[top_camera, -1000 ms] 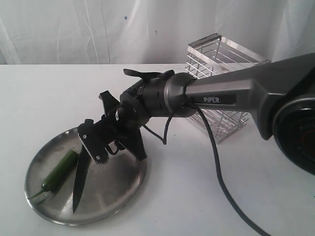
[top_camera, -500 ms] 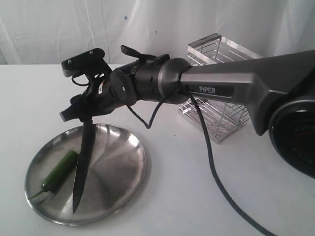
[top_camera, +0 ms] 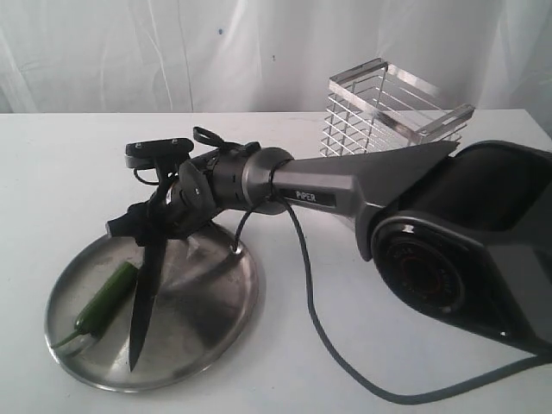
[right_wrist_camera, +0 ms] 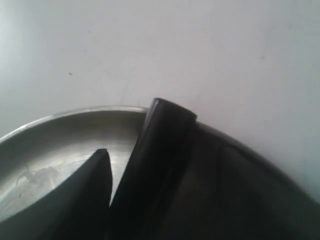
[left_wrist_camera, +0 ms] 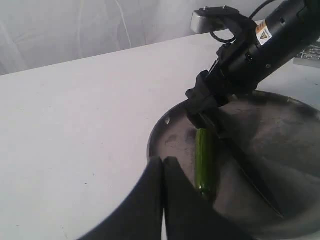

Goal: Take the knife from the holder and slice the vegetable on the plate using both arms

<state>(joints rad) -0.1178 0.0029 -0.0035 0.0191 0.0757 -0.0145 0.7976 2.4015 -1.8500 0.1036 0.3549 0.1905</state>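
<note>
1. One right pincer (top_camera: 145, 231) is open around the knife (top_camera: 143, 297) handle, blade running lengthwise just beside the pepper (top_camera: 105, 298), nearly parallel.
2. Both lie on the plate (top_camera: 220, 297).
3. Left pincer (left_wrist_camera: 162, 172), fingers together, hovers well away from the pepper.

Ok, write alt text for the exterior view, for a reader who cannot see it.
A robot arm reaching in from the right has its open gripper around the handle of a dark knife lying on a round steel plate, beside a green chili pepper. A wire holder stands behind on the white table.
</note>
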